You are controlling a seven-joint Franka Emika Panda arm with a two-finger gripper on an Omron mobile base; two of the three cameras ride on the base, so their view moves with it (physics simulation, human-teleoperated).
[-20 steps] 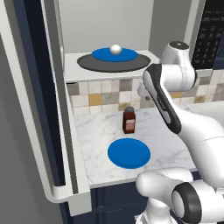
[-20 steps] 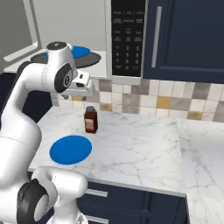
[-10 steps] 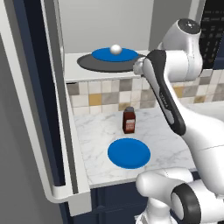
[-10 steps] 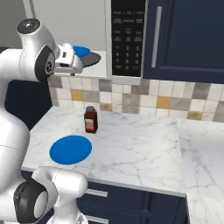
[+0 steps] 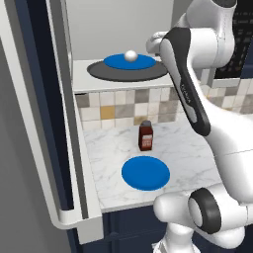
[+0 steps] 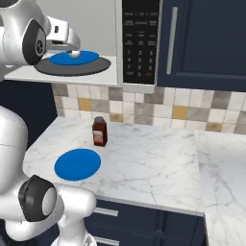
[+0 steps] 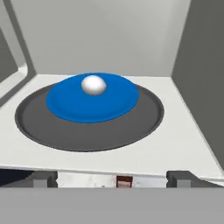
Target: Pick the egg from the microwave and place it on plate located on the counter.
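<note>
Egg (image 7: 93,84) sits on a blue disc (image 7: 92,97) that lies on the dark grey turntable (image 7: 89,131) inside the microwave (image 6: 139,43), door (image 5: 52,123) swung wide open to the left. In the left base view the egg (image 5: 130,55) is near the middle of that disc, toward its far side. Gripper (image 7: 113,178) is raised to the mouth of the microwave cavity, just in front of the turntable's near edge and looking in at the egg; fingertips (image 7: 43,178) are spread wide with nothing between them, not touching egg or disc. In the right base view the hand (image 6: 65,36) is at the cavity opening, partly covering the disc, egg (image 6: 74,54) just below it. Down on the counter (image 6: 158,168), the plain blue plate (image 5: 146,172) lies flat near the front edge, nothing on it. A small brown bottle (image 5: 145,135) stands upright just behind the plate, between it and the tiled backsplash (image 6: 182,110), close but apart. Black keypad panel (image 6: 139,41) is on the right of the cavity; navy upper cabinet (image 6: 202,43) is further right. Egg and plate are well apart: one up in the oven, the other below on the marble.
</note>
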